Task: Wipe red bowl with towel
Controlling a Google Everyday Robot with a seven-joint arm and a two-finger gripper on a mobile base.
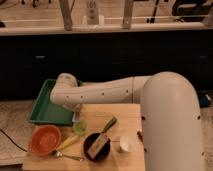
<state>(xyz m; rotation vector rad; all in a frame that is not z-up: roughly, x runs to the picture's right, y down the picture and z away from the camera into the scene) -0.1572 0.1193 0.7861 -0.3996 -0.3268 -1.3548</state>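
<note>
The red bowl [45,140] is a round, shallow orange-red bowl at the front left of the wooden table [127,112]. My white arm reaches in from the right, with its wrist [65,94] over the table's back-left corner and the green tray. The gripper [75,115] hangs below the wrist, just above the small green cup [80,128]. It is up and to the right of the red bowl and apart from it. The towel, a thin white cloth, is held in the gripper's shut fingers.
A green tray [47,106] lies off the table's back left. A black round dish [98,148] holds a brown block and a green-handled tool [108,124]. A white cup [126,144] stands to its right. A yellow-handled utensil [68,142] and a metal spoon [67,156] lie between bowl and dish.
</note>
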